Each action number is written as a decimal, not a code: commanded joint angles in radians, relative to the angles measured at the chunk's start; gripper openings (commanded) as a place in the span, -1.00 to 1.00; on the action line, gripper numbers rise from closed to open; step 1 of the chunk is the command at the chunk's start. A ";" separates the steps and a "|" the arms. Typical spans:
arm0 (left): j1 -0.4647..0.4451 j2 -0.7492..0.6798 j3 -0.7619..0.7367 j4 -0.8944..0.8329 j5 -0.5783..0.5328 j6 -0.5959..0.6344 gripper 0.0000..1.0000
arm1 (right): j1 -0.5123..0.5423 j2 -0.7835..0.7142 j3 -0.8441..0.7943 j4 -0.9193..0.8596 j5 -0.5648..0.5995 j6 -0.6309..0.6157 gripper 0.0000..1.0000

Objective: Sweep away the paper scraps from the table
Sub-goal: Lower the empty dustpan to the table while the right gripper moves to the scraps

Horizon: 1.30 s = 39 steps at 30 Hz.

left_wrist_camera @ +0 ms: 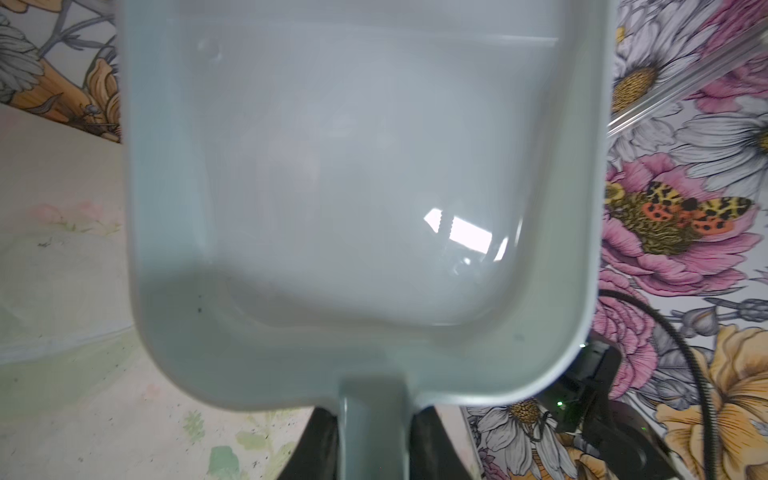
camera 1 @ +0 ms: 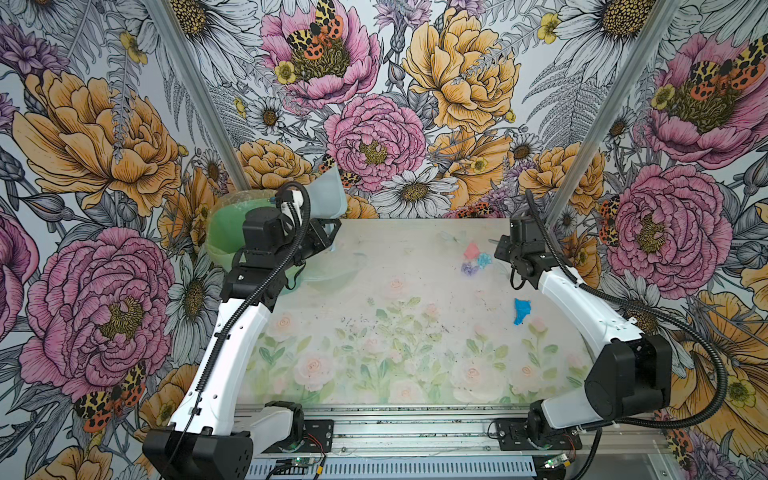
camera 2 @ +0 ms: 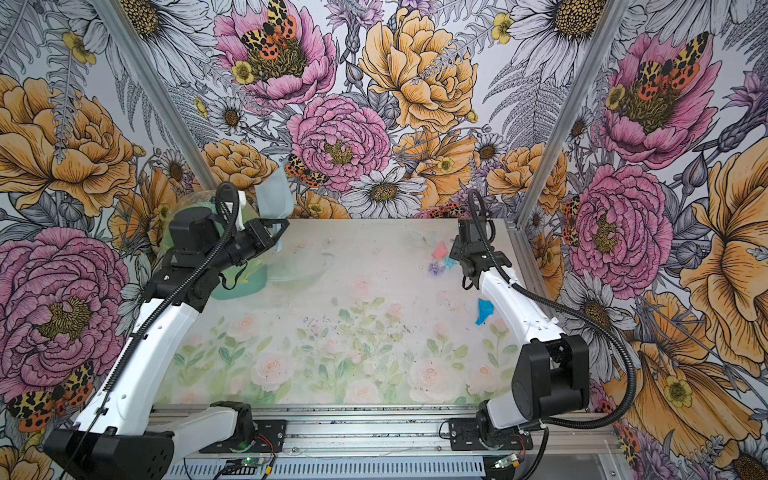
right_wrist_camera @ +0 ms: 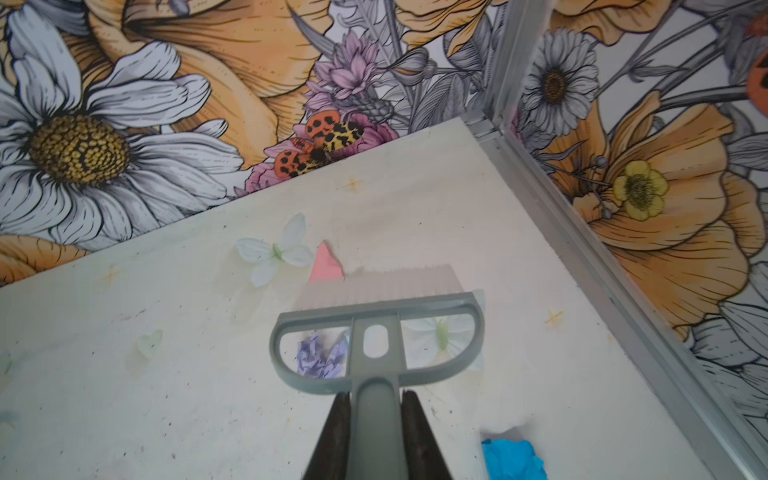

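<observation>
Step in hand: gathering. We are judging the task as partly done, since paper scraps [camera 1: 471,251] are lying on the counter [camera 1: 395,257] and the pan is showing no paper.

Left hand [left_wrist_camera: 372,440]: we are gripping the handle of the dustpan [left_wrist_camera: 353,187] with the jaws set narrow on it. In both top views the pan is standing raised near the far left corner, just beside the green bin [camera 1: 226,232] and well apart from the scraps. Its inside is showing only a few dark specks.

Right hand [right_wrist_camera: 376,436]: we are gripping the stem of the brush [right_wrist_camera: 376,324], with the jaws closed narrow around it. The bristles [right_wrist_camera: 374,286] are raised in the air above the far right of the counter and are not down at the pink scrap [right_wrist_camera: 325,266]. The lilac scrap [right_wrist_camera: 316,357] is showing through the brush frame. A light blue scrap [camera 1: 484,259] is lying beside these two. A bright blue wad [camera 1: 523,311] is lying apart from them, nearer to us and close to the right arm.

Next move, as we are judging it:
1. We are bringing the pan down across the counter, with its open lip flat on the surface and facing the cluster.
2. We are drawing the bristles from behind the cluster toward that lip.
3. We are treating the bright blue wad as a separate pass.

Caution: the crumpled paper is looking light, so a fast stroke is likely to flick it over the lip or against the wall.
</observation>
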 commanded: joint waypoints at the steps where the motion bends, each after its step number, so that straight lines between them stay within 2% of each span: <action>1: -0.087 0.006 -0.045 -0.096 -0.238 0.114 -1.00 | -0.012 0.052 0.068 0.021 0.077 0.048 -1.00; 7: -0.335 0.097 -0.030 -0.174 -0.542 0.217 -1.00 | -0.028 0.134 0.116 0.021 0.093 0.126 -1.00; 12: -0.461 0.215 -0.020 -0.182 -0.609 0.254 -1.00 | -0.029 0.199 0.138 0.022 0.078 0.169 -1.00; 18: -0.523 0.314 -0.045 -0.153 -0.549 0.262 -1.00 | -0.030 0.279 0.168 0.022 0.050 0.199 -1.00; 25: -0.572 0.381 -0.089 -0.131 -0.534 0.294 -1.00 | -0.030 0.358 0.191 0.021 -0.020 0.184 -1.00; 39: -0.651 0.561 -0.104 -0.078 -0.484 0.274 -1.00 | -0.020 0.310 0.045 0.021 -0.110 0.115 -1.00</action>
